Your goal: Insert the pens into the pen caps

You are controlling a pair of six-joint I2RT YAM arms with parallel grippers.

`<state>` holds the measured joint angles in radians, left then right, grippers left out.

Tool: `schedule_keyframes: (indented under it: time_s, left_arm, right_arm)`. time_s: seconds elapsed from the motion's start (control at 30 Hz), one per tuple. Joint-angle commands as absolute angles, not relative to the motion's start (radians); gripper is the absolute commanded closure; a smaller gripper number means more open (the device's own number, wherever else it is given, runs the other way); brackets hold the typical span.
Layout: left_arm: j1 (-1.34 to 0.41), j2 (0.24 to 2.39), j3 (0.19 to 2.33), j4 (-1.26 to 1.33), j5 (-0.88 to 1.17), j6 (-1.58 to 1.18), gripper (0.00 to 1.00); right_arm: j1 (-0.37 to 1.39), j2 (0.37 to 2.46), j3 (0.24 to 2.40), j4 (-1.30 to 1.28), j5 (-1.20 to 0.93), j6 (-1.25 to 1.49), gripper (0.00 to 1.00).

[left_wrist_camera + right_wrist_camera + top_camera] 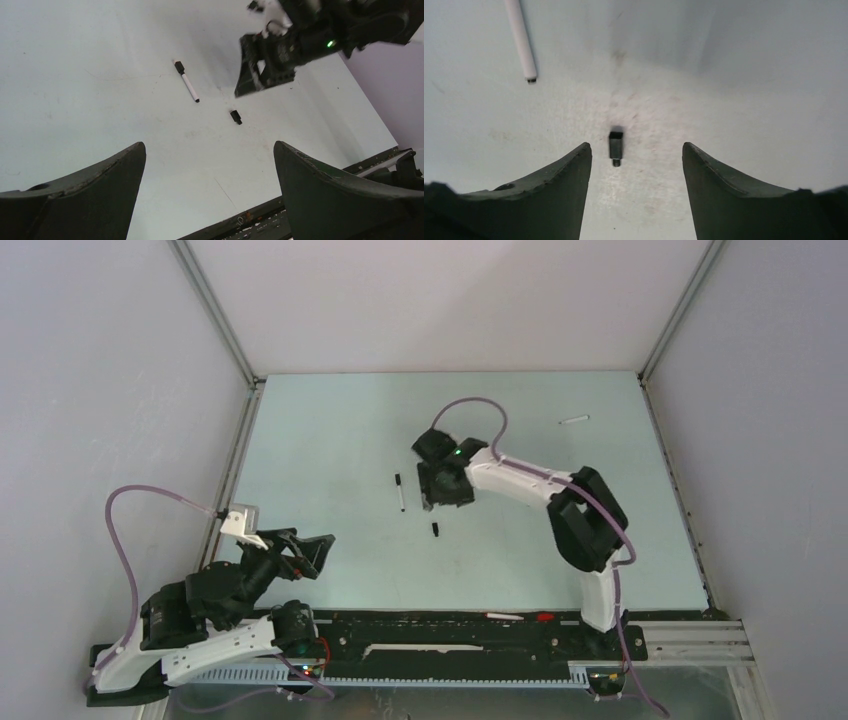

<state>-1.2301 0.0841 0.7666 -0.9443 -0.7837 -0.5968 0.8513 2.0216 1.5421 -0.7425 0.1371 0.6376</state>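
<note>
Presently, the right hand is parted, empty, over a pen cap; the left hand is spread wide.

We see soft, even light falling from above on the pale table, bright enough and without glare. The overhead view is sharp and its shadows are faint, though small things stay tiny. From the left wrist, the right gripper looks smeared and blurred, and its green light blooms slightly. From the right wrist, a broad soft shadow darkens the table's upper right. The pen cap is a little soft and throws only a small shadow. The near fingers in both wrist views are dark, almost without detail.
</note>
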Motion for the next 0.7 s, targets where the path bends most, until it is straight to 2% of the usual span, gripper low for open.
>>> schedule_keyframes:
  time_s: [0.0,0.2,0.4,0.67]
  left_arm:
    - [-1.224,0.077,0.755,-0.920,-0.802,-0.578,0.00]
    - [-1.224,0.082,0.755,-0.915,-0.793,-0.572,0.00]
    - [-1.224,0.073,0.751,-0.905,-0.780,-0.564,0.00]
    - [-1.224,0.048,0.746,-0.894,-0.763,-0.551,0.00]
  right_arm:
    - [0.696,1.856,1.581,-0.749,0.162,0.589,0.31]
    - [0.429,1.875,1.649,-0.771,0.177,0.573,0.33]
    - [0.256,2.096,1.930,-0.906,0.228,0.542,0.33]
    - [0.122,2.354,2.261,-1.007,0.309,0.524,0.34]
